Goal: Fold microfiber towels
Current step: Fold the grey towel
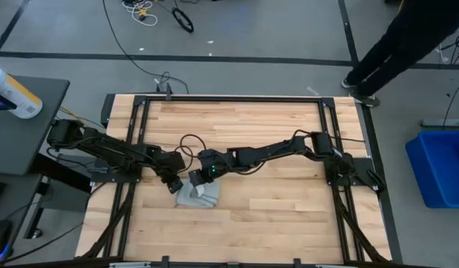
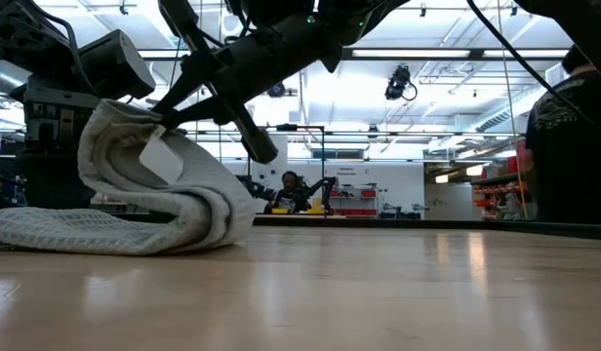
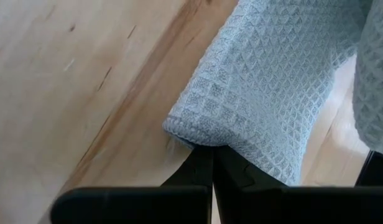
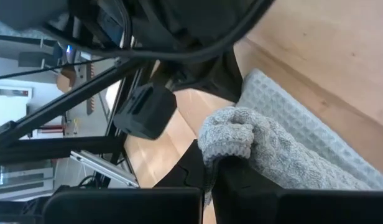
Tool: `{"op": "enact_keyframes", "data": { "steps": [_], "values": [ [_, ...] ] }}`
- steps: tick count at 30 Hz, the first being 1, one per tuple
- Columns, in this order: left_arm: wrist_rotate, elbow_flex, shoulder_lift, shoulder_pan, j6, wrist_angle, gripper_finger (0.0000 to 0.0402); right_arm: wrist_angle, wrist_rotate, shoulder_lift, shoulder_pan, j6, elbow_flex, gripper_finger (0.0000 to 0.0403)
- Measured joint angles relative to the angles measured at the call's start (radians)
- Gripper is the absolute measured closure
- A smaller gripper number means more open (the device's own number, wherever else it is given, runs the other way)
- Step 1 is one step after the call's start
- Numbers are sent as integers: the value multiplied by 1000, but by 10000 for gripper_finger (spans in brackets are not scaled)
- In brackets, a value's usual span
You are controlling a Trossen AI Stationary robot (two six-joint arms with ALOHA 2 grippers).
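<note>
The light grey-blue microfiber towel (image 1: 198,197) lies bunched on the wooden table (image 1: 289,223), left of the middle and toward the near edge. In the low view one part of the towel (image 2: 110,122) is raised and curls over, its white tag (image 2: 164,156) showing, while the rest (image 2: 47,229) lies flat on the wood. My left gripper (image 1: 175,184) is at the towel's left far corner and my right gripper (image 1: 202,177) at its far edge. Both are shut on the cloth. My left gripper pinches a hemmed corner of the towel (image 3: 201,138) between its two shut fingers. The cloth (image 3: 272,74) drapes away beyond the fingertips, slack, just over the table. My right gripper pinches a bunched, rolled-over edge of the towel (image 4: 227,142) between its two fingers, several layers gathered. The fingers slant downward. This part is lifted, and the rest of the towel (image 4: 303,137) trails down onto the table.
Bare wood (image 1: 274,134) lies right of and beyond the towel. A black frame (image 1: 237,97) runs round the table top. A person's leg (image 1: 408,45) stands past the far right corner, a blue bin (image 1: 442,167) at the right, a spray bottle (image 1: 13,93) on a side stand at the left.
</note>
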Motion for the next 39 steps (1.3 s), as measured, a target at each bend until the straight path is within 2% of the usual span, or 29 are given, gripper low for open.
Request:
{"op": "enact_keyframes", "data": {
  "steps": [16,19,26,30,39],
  "values": [
    [3,0,0,0,-1,3,401,58,-16,2,-3,8,-1,396],
    [4,-1,0,0,-1,8,401,100,-38,49,-1,28,13,396],
    [17,-1,0,0,-14,10,401,93,-82,174,31,47,166,396],
    [16,-1,0,0,-13,8,401,-10,-81,213,36,26,242,396],
    [11,1,0,0,-13,-9,401,-36,-49,225,26,24,248,392]
  ]
}}
